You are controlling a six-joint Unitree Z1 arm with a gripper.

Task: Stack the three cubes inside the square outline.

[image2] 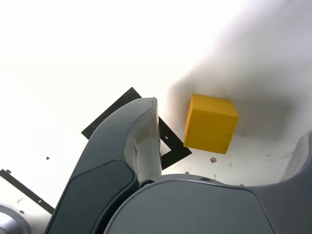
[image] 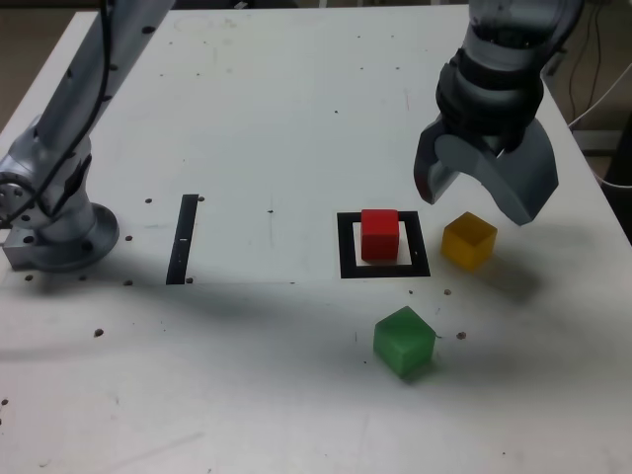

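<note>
the red cube (image: 379, 234) already sits inside the square outline (image: 347, 247), resting on its white centre. the yellow cube (image: 468, 240) lies on the table (image: 247, 118) just beside the outline, toward the exterior view's right, and the green cube (image: 403, 341) sits nearer the camera, apart from both. above the yellow cube hangs the gripper (image: 481, 194), its jaws spread wide and holding nothing.

from where i stand, the risk is in the descent. the yellow cube lies turned at an angle to the outline, so if the jaws come down unaligned they could catch a corner and spin or shove it away. one jaw also hangs close to the red cube's side, and a drop too far that way could knock the red cube off its centre.

the wrist view shows the yellow cube (image2: 210, 123) framed between the two jaws, with a corner of the outline peeking past one jaw. only the exterior view shows the red and green cubes, but both views show the narrow black strip (image: 184, 238) well off to the left.
</note>
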